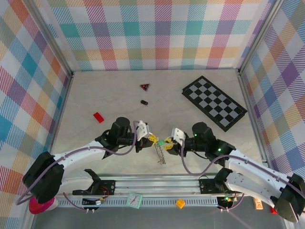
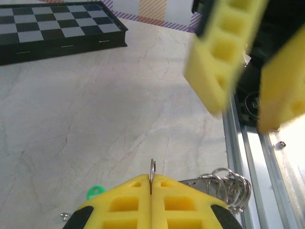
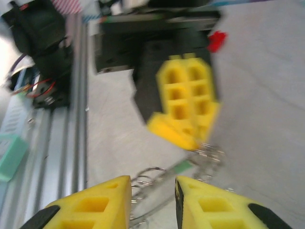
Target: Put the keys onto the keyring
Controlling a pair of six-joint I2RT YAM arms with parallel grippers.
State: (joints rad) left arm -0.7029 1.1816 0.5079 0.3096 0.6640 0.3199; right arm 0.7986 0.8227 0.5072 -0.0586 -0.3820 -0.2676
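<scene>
My left gripper is shut on the thin metal keyring, whose edge pokes up between the yellow pads. A bunch of silvery rings and keys hangs from it over the table, beside a small green tag. My right gripper faces the left one closely. Its jaws stand open, and the silvery loops lie below the gap, gripped by neither pad. The right wrist view is blurred. The left gripper's yellow fingers show above the bunch.
A black-and-white chequered board lies at the back right. A dark red triangle, a small black oval piece and a red block lie farther back. A metal rail runs along the near edge.
</scene>
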